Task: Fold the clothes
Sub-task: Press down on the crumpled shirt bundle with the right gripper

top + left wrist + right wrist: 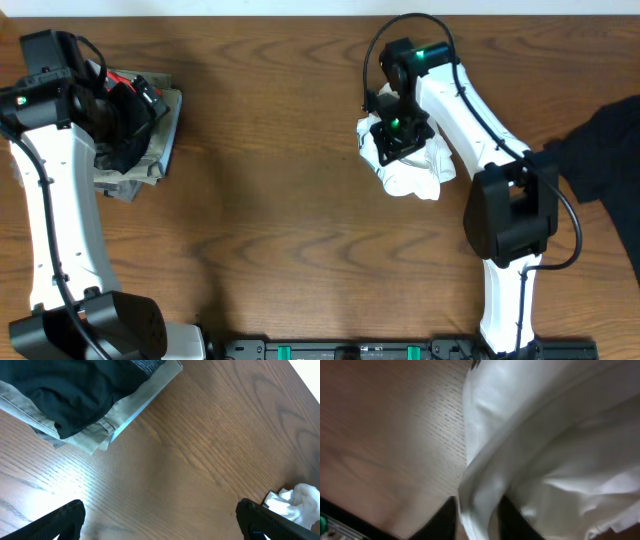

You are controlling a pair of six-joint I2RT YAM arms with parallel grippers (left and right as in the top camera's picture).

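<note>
I reckon this is the grab-and-spread step. The right fingers (442, 522) are pinching a fold of the white T-shirt (415, 172), which is lying bunched up right of middle on the counter (280, 210). The left fingers (60, 520) are hanging wide open and empty by the khaki pile (140, 400). Next it's calling for lifting and spreading the shirt flat.

Overhead straight down; left wrist oblique, right wrist close; all share T-shirt (415, 182).

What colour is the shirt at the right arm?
Plain white shirt, no pattern. It shows best in the overhead view.
</note>
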